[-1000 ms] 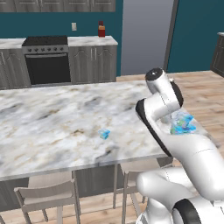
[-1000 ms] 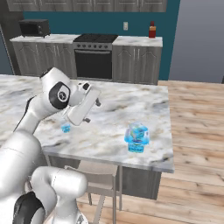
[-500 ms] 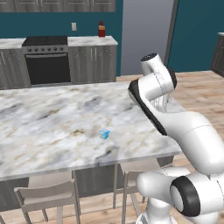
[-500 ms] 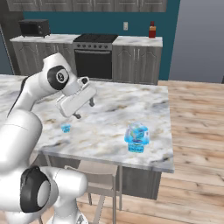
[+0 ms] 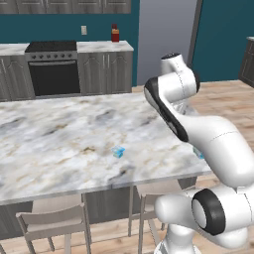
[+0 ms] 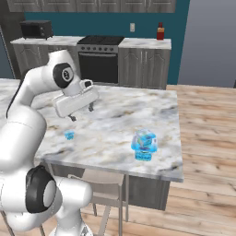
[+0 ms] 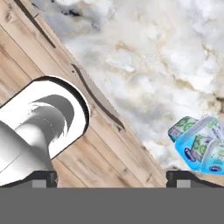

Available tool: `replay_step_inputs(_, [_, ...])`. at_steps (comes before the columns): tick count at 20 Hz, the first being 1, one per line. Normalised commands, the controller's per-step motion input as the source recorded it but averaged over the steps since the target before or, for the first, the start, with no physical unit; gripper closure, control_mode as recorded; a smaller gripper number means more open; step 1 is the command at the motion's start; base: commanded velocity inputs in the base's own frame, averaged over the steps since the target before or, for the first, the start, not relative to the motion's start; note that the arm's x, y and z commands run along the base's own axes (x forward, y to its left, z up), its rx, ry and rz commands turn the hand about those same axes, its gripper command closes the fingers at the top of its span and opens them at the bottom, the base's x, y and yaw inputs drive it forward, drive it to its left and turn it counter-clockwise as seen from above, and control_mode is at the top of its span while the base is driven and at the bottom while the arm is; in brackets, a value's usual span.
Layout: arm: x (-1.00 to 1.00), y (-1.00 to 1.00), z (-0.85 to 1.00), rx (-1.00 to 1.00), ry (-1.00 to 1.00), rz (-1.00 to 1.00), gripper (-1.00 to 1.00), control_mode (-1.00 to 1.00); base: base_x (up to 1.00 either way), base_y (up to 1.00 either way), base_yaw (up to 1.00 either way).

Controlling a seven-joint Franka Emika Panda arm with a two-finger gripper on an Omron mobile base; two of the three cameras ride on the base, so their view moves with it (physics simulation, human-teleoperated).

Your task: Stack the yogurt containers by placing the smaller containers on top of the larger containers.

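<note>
Right base view: fingers (image 6: 81,113) spread wide, empty, hovering over marble counter (image 6: 115,124) between tiny light-blue cup (image 6: 69,134) and boxy blue-green tub (image 6: 144,144). Risk: cup tiny, likely slipping or tipping during pinch.

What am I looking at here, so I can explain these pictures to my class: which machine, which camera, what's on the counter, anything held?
It is a rendered kitchen. A white robot arm stands at a marble island. Two cameras ride on its base, behind it to left and right; a third sits on its hand, looking along the gripper. The gripper hangs open above the island and holds nothing. On the marble lie a tiny blue yogurt cup near the arm and a larger blue-green yogurt tub near the island's end. A stove stands behind.
</note>
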Motion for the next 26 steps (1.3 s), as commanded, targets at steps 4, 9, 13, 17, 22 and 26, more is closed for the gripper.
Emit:
replay_step_inputs(4, [0.00,0.19,0.00,0.17,-0.12,-0.31,-1.00,-1.00,0.00,0.00,0.00])
replay_step_inputs(9, [0.00,0.25,0.00,0.18,-0.11,-0.32,-1.00,-1.00,0.00,0.00,0.00])
replay_step_inputs(13, [-0.04,0.28,-0.04,0.17,-0.10,-0.28,-1.00,-1.00,0.00,0.00,0.00])
replay_step_inputs(17, [-0.06,0.27,-0.40,0.11,-0.11,-0.16,-1.00,-1.00,0.00,0.00,0.00])
replay_step_inputs(22, [0.00,0.27,-0.52,0.05,-0.15,-0.09,-1.00,-1.00,0.00,0.00,0.00])
replay_step_inputs(26, [0.05,0.28,-0.46,0.01,-0.10,-0.02,-1.00,-1.00,0.00,0.00,0.00])
